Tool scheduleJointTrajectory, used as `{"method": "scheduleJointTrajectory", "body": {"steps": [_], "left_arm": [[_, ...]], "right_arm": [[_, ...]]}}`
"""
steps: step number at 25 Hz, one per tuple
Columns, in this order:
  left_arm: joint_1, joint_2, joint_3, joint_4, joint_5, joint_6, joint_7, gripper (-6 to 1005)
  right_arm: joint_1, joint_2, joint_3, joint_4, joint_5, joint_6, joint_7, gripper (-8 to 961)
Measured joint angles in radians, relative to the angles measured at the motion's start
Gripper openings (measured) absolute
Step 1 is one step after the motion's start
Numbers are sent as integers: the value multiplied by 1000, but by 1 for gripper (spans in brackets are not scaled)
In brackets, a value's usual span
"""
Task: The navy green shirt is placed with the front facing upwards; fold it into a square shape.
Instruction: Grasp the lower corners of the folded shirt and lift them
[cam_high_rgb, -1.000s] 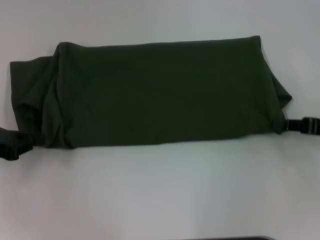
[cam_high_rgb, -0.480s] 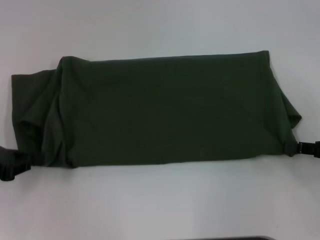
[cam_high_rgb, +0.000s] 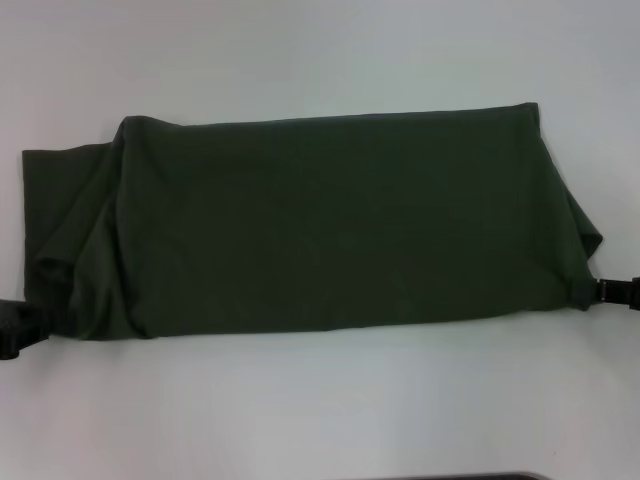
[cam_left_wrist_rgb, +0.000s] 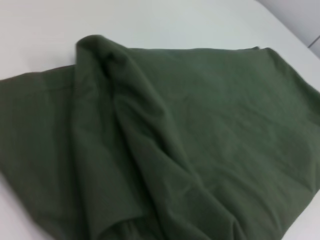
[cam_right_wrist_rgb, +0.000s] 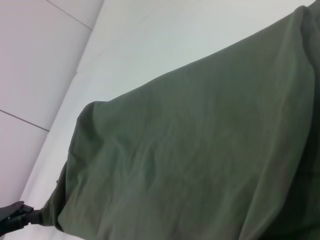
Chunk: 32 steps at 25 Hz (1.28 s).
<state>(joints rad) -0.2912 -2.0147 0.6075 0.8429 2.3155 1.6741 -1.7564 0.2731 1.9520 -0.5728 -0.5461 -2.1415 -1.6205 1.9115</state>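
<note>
Item: the navy green shirt (cam_high_rgb: 320, 225). Location: middle of the white table (cam_high_rgb: 320, 400), lying as a long band from left to right.

Step in hand, by judgement: one lengthwise fold is laid down and the band is at its near-edge settling point; the crosswise folds that would make a square are not yet done.

Left gripper (cam_high_rgb: 15, 325): at the near-left corner of the band, touching or just beside the cloth. It is clenched; its fingers are not seen clearly.

Right gripper (cam_high_rgb: 615, 291): at the near-right corner, its tip against the hem. Grip state likewise clenched.

Next move, by judgement: let go of the corners cleanly, then take one short end and carry it across toward the other, keeping edges aligned.

Condition: plain dark olive side up, no lettering showing. Far and near edges run fairly straight. Left end is loose, with a draped ridge and an under-layer sticking out beyond the top layer; right end bulges out slightly near the gripper. Middle panel lies smooth, with faint wrinkles.
</note>
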Motion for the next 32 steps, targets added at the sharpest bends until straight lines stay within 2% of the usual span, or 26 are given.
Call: {"method": "scheduleJointTrajectory", "body": {"steps": [6, 13, 32], "left_arm": [[-5, 2, -15, -5, 61, -46, -19, 0], [3, 8, -51, 0, 67, -46, -14, 1], [9, 29, -92, 5, 96, -34, -11, 0]], "right_arm": [[-9, 1, 9, 6, -1, 41, 17, 52], [-11, 0, 44, 4, -1, 48, 18, 54], [-20, -19, 82, 14, -1, 56, 30, 58]]}}
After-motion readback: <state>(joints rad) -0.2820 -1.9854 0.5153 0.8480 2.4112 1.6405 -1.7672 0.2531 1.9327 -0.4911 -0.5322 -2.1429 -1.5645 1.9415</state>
